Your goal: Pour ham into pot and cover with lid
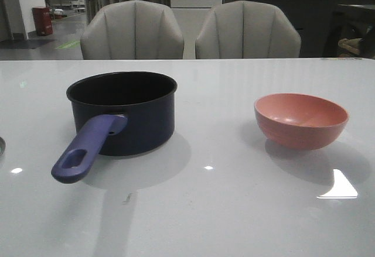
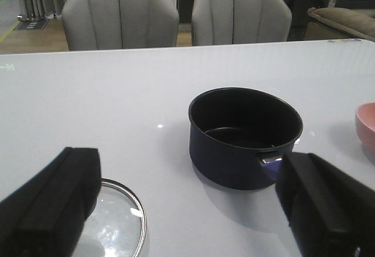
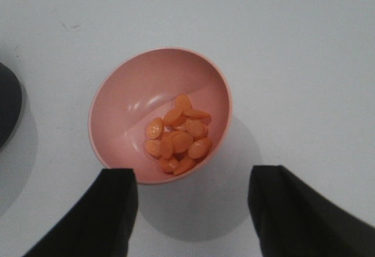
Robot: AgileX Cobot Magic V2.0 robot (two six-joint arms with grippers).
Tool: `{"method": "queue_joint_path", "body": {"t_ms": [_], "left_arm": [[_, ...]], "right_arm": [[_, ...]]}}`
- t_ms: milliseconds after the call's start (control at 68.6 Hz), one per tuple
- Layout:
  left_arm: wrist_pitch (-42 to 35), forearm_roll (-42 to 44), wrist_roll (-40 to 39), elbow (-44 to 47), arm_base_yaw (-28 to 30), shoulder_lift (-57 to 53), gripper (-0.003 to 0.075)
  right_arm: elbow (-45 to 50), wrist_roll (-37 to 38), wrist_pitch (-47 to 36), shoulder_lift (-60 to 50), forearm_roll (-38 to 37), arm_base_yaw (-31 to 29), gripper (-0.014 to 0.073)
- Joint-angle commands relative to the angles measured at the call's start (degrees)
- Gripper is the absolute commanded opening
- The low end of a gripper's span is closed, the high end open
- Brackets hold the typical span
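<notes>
Left pincer (image 2: 187, 210): fingers spread wide, holding nothing; pot seen through the gap, lid edge beside one finger.
Right pincer (image 3: 190, 210): wide apart, empty, poised above the pink bowl (image 3: 160, 115); no contact seen.
Pot (image 1: 122, 112): dark navy, upright, empty, left of centre in front view; blue-purple handle (image 1: 85, 150) points toward the lower left.
Lid (image 2: 114, 225): glass, steel rim, lying flat at the lower left of the left wrist view, near the pot, apart from it.
Ham (image 3: 177, 134): orange slices heaped in the pink bowl, right of centre in front view.
Tabletop (image 1: 222, 210): white, glossy, light glints.
Room: two grey chairs (image 1: 132, 31) behind the far edge.
Arms: neither appears in front view.
</notes>
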Motion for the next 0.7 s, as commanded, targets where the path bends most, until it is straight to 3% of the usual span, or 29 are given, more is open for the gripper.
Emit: {"method": "queue_joint_path", "body": {"t_ms": [0,466,612,685], "left_arm": [[-4.00,-0.76,0.20,-1.68,-0.45,0.49,0.0638],[-4.00,-0.76,0.20,-1.68,-0.45,0.49,0.0638],[-4.00,-0.76,0.20,-1.68,-0.45,0.49,0.0638],[-4.00,-0.76,0.20,-1.68,-0.45,0.49,0.0638]], "right_arm": [[-6.26,-0.54,-2.07,6.59,2.02,-0.41,0.0522],[-21.12,-0.59,1.89,29.95,2.69,-4.70,0.0490],[-23.98,-0.59,2.42,33.67,2.69,-4.70,0.0410],[-25.68,-0.59,3.49,35.43,2.69,-4.70,0.0295]]}}
